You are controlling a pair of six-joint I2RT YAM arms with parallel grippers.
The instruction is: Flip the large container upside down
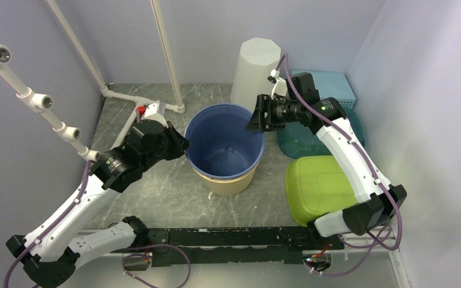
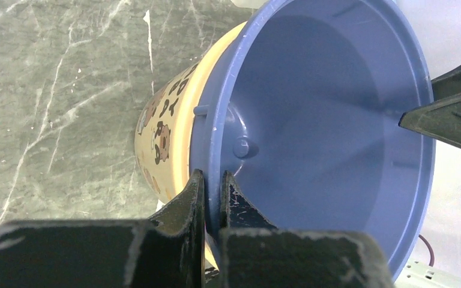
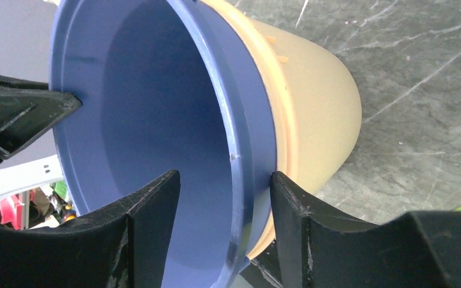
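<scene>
The large blue container (image 1: 225, 141) stands upright mid-table, nested inside a tan container (image 1: 231, 183) with printed figures (image 2: 168, 126). My left gripper (image 1: 183, 147) is shut on the blue container's left rim (image 2: 213, 180), one finger inside and one outside. My right gripper (image 1: 253, 120) is open and straddles the right rim (image 3: 224, 175). Its outer finger (image 3: 288, 198) is against the blue wall (image 3: 150, 108), and its inner finger stands apart inside. The tan container also shows in the right wrist view (image 3: 318, 102).
A tall white container (image 1: 255, 66) stands behind the blue one. A teal bin (image 1: 312, 141), a green overturned tub (image 1: 319, 186) and a light-blue box (image 1: 330, 84) crowd the right side. White pipes (image 1: 168, 54) rise at the back left.
</scene>
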